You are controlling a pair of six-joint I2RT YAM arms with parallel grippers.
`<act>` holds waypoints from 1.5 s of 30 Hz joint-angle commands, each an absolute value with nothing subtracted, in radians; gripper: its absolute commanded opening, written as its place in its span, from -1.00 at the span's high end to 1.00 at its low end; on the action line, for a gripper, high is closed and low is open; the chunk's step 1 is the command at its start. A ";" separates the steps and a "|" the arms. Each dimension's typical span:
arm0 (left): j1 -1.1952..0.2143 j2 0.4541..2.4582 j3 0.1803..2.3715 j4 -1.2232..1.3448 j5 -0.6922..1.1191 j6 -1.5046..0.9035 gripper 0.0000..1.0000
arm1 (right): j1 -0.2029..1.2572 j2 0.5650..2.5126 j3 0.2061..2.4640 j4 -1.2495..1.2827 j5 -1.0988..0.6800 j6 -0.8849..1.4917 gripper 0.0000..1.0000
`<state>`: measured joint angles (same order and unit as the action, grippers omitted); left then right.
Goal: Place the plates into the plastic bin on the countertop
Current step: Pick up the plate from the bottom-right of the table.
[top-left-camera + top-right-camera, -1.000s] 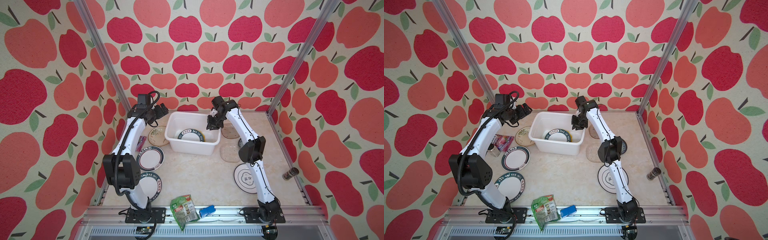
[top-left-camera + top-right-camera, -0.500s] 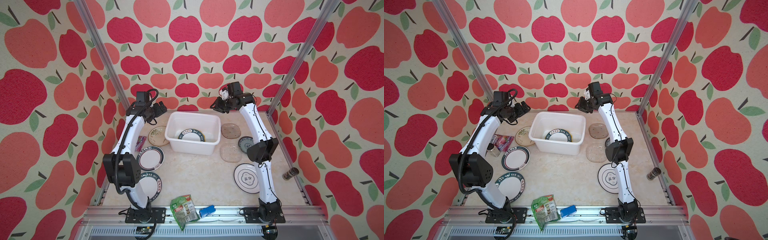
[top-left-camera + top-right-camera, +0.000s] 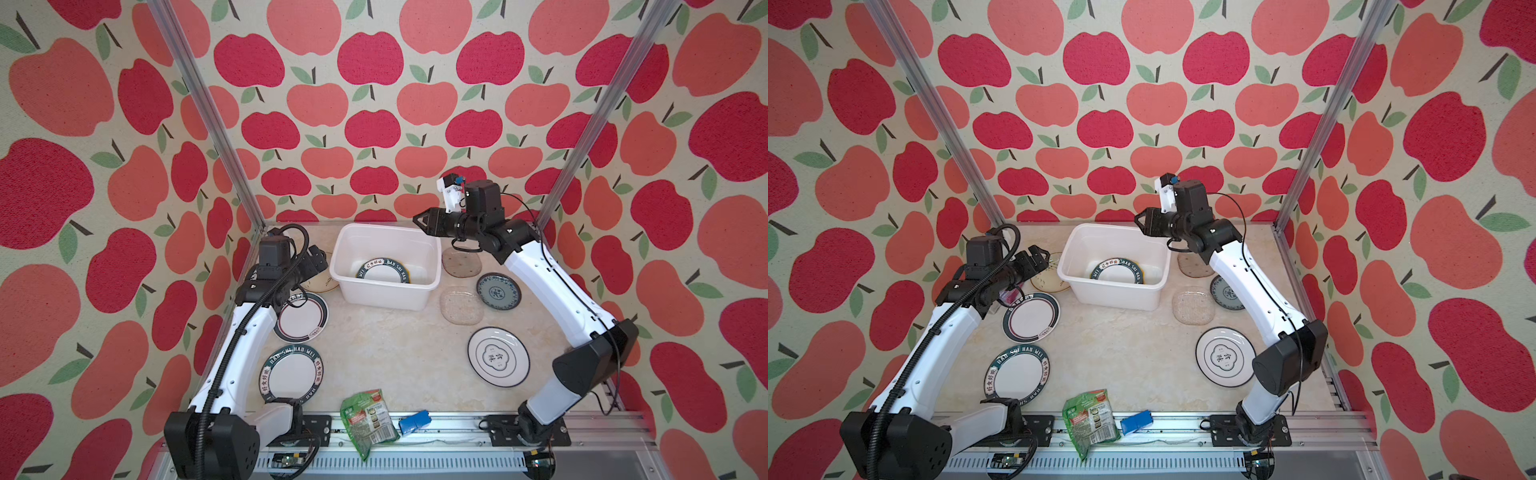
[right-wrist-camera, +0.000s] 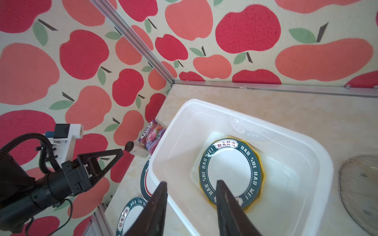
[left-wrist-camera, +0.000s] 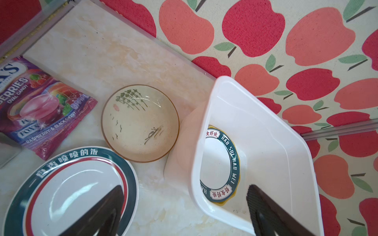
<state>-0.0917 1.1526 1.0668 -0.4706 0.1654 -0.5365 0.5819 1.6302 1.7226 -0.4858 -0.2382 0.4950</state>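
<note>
The white plastic bin (image 3: pixel 382 297) stands at the back of the countertop (image 3: pixel 382 353). In it a white plate with a dark lettered rim (image 3: pixel 384 272) lies on a yellow one (image 4: pixel 259 161). Around the bin lie a cream plant-print plate (image 5: pixel 140 122), a red-ringed plate (image 3: pixel 301 318), a lettered plate (image 3: pixel 291 372), smoky glass (image 3: pixel 461 262), blue (image 3: pixel 498 291), clear glass (image 3: pixel 462 306) and dark-ringed (image 3: pixel 498 357) plates. My left gripper (image 3: pixel 316 259) hangs open and empty over the cream plate. Above the bin's back right corner, my right gripper (image 3: pixel 415 218) is open and empty.
A green snack packet (image 3: pixel 368 417) and a small blue object (image 3: pixel 413 420) lie at the front rail. A purple candy bag (image 5: pixel 41 106) and a small jar (image 4: pixel 135 150) sit by the left wall. Aluminium rails and apple-patterned walls close in the countertop.
My right gripper has risen out of the bin and swung back to the right, its jaws parting. The left gripper has moved across toward the cream plate.
</note>
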 commanded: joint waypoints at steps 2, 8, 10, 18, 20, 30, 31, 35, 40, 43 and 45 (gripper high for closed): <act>-0.256 1.097 0.971 -0.475 0.171 -0.537 -0.89 | 0.594 1.465 1.505 -0.437 -0.159 0.507 0.16; -0.545 1.025 0.802 -0.375 0.223 -0.580 -0.88 | 0.600 1.251 1.214 -0.444 -0.069 0.526 0.17; -0.617 1.051 0.779 -0.290 0.267 -0.589 -0.88 | 0.589 1.204 1.139 -0.434 -0.051 0.540 0.18; -0.825 1.434 0.999 -0.154 0.368 -0.572 -0.88 | 0.502 1.083 0.992 -0.404 -0.115 0.607 0.20; -0.851 1.542 1.085 -0.151 0.435 -0.557 -0.85 | 0.493 1.062 0.983 -0.404 -0.111 0.606 0.20; -0.888 1.902 1.406 -0.325 0.670 -0.481 -0.73 | 0.392 0.885 0.927 -0.455 -0.082 0.614 0.21; -0.894 1.920 1.428 -0.350 0.663 -0.475 -0.71 | 0.376 0.875 0.922 -0.456 -0.089 0.620 0.21; -0.917 2.017 1.511 -0.433 0.668 -0.461 -0.63 | 0.324 0.863 0.905 -0.435 -0.146 0.635 0.23; -0.919 2.133 1.618 -0.498 0.736 -0.444 -0.51 | 0.299 0.888 0.905 -0.421 -0.185 0.632 0.26; -0.927 2.189 1.694 -0.562 0.740 -0.416 -0.50 | 0.290 0.892 0.903 -0.409 -0.200 0.635 0.29; -0.934 2.225 1.734 -0.591 0.749 -0.412 -0.48 | 0.287 0.893 0.904 -0.407 -0.207 0.635 0.29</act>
<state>-0.9268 2.1948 1.6745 -0.4931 0.7105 -0.4500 0.2951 0.8925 0.9157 -0.4339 -0.1738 0.6224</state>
